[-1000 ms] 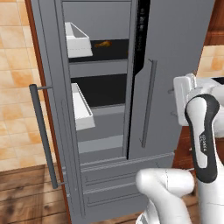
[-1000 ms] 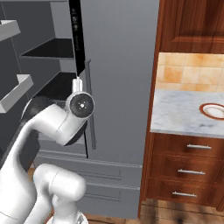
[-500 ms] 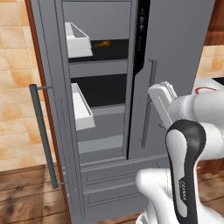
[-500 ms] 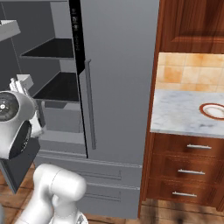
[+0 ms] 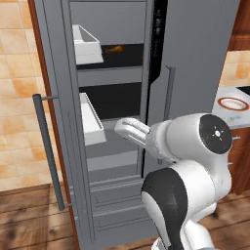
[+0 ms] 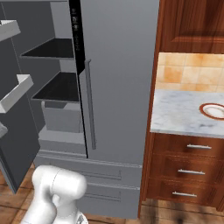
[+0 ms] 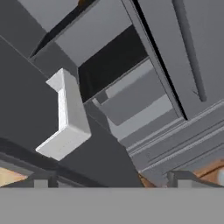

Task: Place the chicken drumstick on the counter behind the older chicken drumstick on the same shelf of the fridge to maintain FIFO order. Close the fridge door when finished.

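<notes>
You are looking at the fridge with its left door standing open and its right door shut. In the left base view your arm is reaching across the lower middle of the picture, its white hand pointing left toward the open compartment, level with the lower white door bin. The gripper is showing its two dark tips at the bottom of the hand view, set wide apart with nothing between them, so the hand is released and carrying nothing.

A drumstick is lying as a small orange shape on the thin upper black shelf, just right of the upper door bin. Below it the deeper black shelf is sitting above a grey drawer.

The hand camera is tilted, looking at the inner face of the open door, a white bin on it, and the dark fridge interior beyond.

To the right of the fridge, the marble counter is resting on reddish-brown cabinets with orange-tan tiles behind. A white plate with a red rim is lying on it at the right edge of the right base view; what is lying on that plate is too cut off for you to tell.
</notes>
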